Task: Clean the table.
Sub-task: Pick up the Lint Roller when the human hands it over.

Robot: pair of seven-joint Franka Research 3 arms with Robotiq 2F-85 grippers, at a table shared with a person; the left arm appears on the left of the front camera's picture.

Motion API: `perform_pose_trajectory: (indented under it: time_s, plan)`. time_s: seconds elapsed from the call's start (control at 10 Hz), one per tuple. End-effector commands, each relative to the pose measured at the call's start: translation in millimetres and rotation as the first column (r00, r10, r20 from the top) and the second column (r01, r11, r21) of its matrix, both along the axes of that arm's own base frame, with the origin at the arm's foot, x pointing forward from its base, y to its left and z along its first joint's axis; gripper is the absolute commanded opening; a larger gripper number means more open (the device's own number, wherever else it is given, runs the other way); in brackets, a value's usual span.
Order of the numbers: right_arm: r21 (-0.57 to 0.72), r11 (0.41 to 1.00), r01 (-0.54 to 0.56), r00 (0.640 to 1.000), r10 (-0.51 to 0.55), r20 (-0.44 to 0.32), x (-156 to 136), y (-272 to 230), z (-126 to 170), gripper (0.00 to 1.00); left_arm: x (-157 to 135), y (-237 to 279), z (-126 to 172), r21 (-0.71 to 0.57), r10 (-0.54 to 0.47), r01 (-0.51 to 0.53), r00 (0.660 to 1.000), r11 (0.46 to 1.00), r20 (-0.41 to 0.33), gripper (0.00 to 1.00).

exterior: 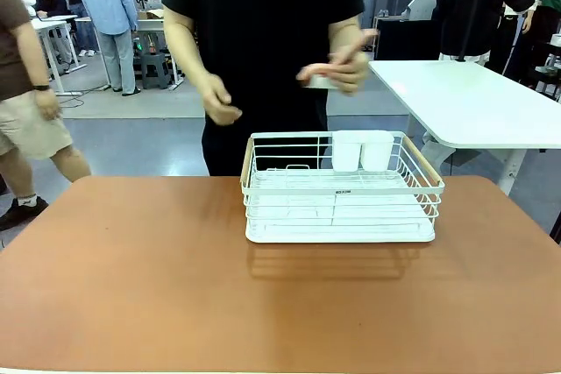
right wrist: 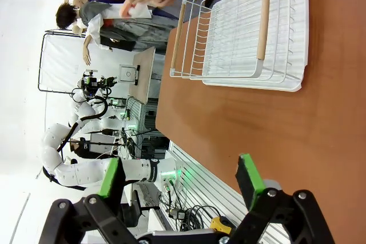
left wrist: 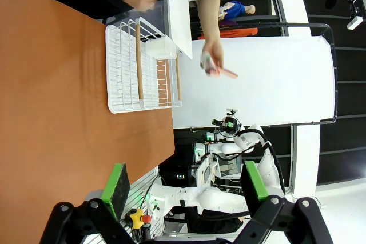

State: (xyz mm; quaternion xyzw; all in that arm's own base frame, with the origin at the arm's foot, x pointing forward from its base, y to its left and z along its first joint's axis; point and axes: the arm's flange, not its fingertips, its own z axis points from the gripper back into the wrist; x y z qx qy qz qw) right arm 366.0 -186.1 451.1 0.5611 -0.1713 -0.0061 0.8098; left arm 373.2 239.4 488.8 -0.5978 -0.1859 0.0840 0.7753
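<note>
Front view: person's hand [exterior: 340, 69] raised beyond rack [exterior: 340, 234].

Lab hall, white worktables [exterior: 473, 102], bystanders [exterior: 110, 15]

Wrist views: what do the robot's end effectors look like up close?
The left end effector and the right end effector look alike: black, each with two angular, linked fingers joined at round pivots. Every finger ends in a flat, bright green pad.
</note>
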Motion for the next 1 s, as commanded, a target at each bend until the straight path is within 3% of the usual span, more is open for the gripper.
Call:
perform_pose_trajectory:
  time_s: [0.0,0.9]
  plan:
    - [0.004,1.0,-0.011,1.0,0.011,0.015,-0.4,0.4,0.9,1.0,-2.3,1.1,0.3,-0.012,-0.005,0.005,1.0,1.0,0.011,1.0]
    - [0.004,1.0,-0.011,1.0,0.011,0.015,-0.4,0.4,0.9,1.0,-2.3,1.1,0.3,-0.012,-0.005,0.005,1.0,1.0,0.011,1.0]
